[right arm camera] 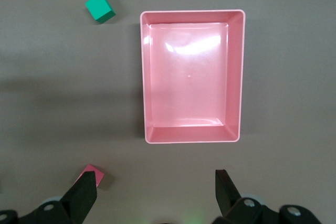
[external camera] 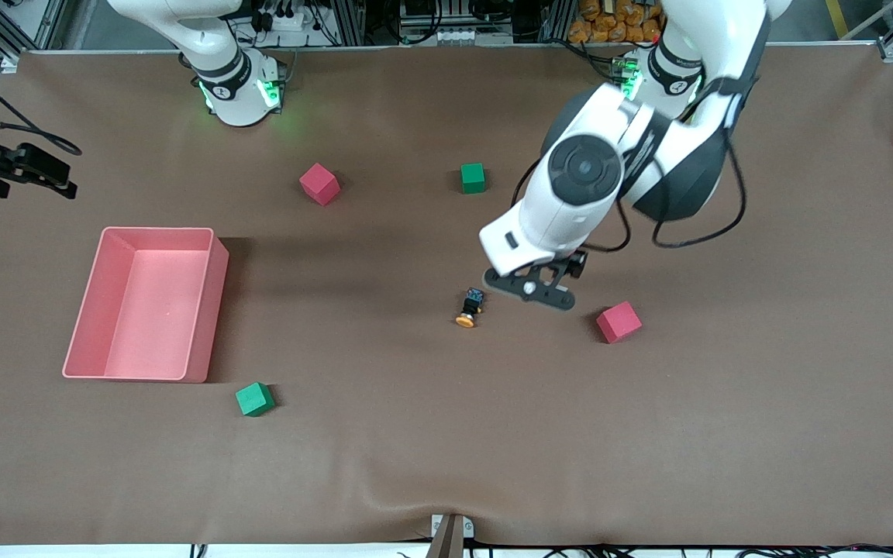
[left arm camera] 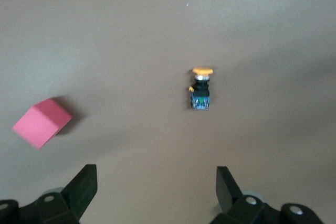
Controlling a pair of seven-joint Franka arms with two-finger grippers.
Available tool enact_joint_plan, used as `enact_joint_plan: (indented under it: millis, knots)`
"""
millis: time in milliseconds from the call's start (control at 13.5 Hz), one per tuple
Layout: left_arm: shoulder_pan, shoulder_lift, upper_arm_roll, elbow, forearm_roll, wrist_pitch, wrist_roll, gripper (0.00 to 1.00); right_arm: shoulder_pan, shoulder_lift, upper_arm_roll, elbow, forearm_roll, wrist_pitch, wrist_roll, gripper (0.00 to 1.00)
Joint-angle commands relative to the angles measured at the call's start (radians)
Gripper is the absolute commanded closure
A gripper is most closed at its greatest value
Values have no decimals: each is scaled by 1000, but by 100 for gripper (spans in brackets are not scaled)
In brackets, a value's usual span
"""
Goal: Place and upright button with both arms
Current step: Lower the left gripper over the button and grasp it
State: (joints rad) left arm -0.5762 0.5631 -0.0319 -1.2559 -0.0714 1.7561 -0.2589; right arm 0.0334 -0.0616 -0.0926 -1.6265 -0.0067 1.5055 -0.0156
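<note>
Two arms in front view, left gripper (external camera: 530, 288) over table (external camera: 648, 434) beside button (external camera: 470, 308) lying on its side, left wrist view showed fingers (left arm camera: 84, 187) wide apart, empty, right wrist view showed right gripper (right arm camera: 155, 198) spread, empty, above pink bin (right arm camera: 239, 77).

Bare cloth is lying all around the button (external camera: 469, 308), so a gripper is finding free passage there; only the red cube (external camera: 618, 322) is standing near, toward the left arm's end.
</note>
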Motion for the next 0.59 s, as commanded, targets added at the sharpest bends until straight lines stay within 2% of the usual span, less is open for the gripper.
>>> enact_joint_plan:
  millis: [0, 74, 297, 520]
  knots:
    - [-20, 104, 17, 87, 27, 37, 6, 0, -85, 25, 80, 71, 8, -39, 17, 0]
    - [-36, 110, 38, 89, 30, 52, 6, 0, -117, 26, 120, 82, 10, -53, 32, 0]
    - [-80, 150, 82, 85, 31, 123, -2, 0, -113, 28, 126, 83, 8, -54, 48, 0]
    - [-112, 182, 90, 78, 31, 198, -34, 0, -109, 23, 128, 77, 8, -54, 32, 0]
